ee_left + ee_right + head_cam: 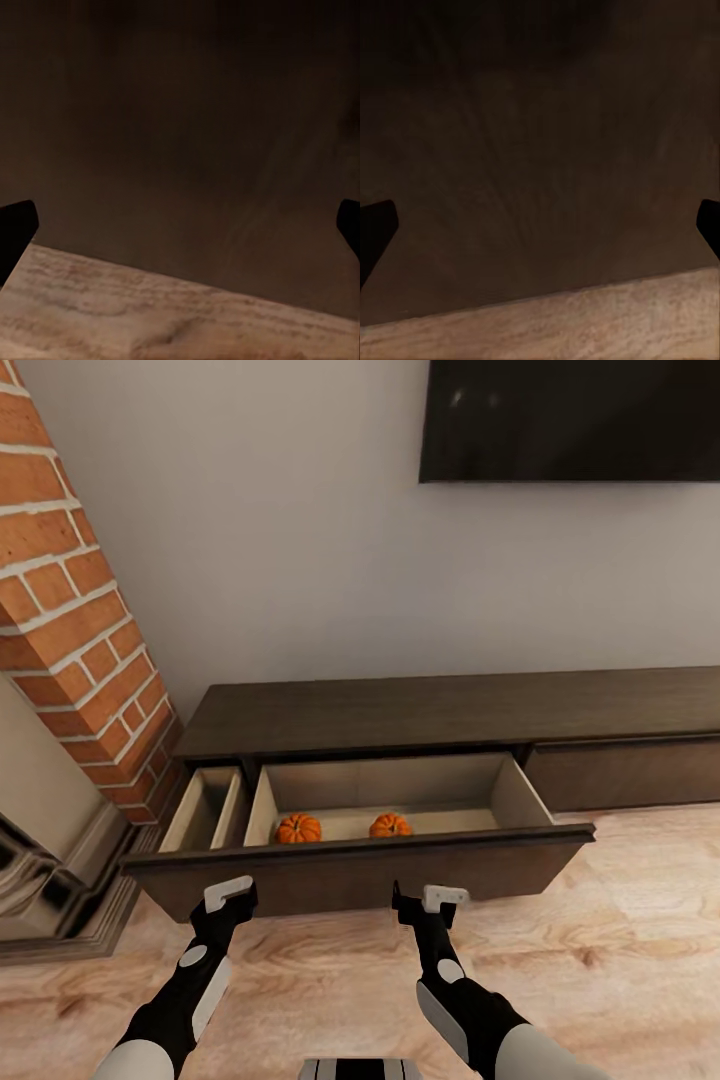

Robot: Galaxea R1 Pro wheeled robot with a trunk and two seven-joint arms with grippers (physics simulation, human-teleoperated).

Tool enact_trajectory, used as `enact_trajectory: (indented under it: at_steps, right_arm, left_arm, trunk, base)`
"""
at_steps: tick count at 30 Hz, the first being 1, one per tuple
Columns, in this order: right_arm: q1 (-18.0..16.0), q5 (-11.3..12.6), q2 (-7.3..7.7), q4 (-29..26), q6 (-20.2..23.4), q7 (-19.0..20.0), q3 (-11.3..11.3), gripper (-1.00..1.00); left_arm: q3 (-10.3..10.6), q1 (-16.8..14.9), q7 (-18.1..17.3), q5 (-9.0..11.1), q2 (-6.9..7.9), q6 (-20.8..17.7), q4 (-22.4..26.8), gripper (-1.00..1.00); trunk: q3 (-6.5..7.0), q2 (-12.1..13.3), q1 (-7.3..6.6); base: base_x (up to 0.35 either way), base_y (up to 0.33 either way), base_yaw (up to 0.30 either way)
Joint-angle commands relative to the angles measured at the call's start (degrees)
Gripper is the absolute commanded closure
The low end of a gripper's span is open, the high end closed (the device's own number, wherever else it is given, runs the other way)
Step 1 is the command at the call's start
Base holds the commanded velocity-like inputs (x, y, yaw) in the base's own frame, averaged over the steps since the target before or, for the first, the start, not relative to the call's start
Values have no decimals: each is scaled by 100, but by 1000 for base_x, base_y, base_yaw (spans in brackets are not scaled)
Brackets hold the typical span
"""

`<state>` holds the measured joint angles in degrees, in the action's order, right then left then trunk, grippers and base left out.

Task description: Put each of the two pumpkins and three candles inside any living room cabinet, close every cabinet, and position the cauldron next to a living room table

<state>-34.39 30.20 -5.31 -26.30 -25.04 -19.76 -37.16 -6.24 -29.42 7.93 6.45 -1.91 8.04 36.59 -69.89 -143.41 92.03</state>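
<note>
Right ahead of my fingers: long dark-brown wood cabinet (440, 720) drawer front, running sideways, both arms equally near; fingers spread, empty; I push.

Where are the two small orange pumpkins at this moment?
In the head view, both small orange pumpkins sit side by side, apart, inside the pulled-out drawer of the dark-brown wood cabinet, beyond both grippers.

Head view: even, soft, bright light; faint glare specks on the dark screen (570, 420); slightly soft rendering. Both wrist views: dim, blurred close-ups of the cabinet (187, 127) front, unfocused.
</note>
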Motion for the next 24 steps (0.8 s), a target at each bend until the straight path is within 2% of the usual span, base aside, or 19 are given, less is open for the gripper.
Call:
enact_trajectory:
  at_steps: [1,24]
  right_arm:
    - [-8,46,4,2,-27,-37,-52,-100]
    - [-9,47,4,2,-26,-36,-46,-100]
  left_arm:
    - [-5,-2,-3,58,-3,21,-2,-100]
    - [-7,-5,-9,58,-3,21,-2,-100]
  trunk:
    - [-4,-2,1]
    - [-4,-2,1]
  base:
    - [222,0,0]
    - [225,0,0]
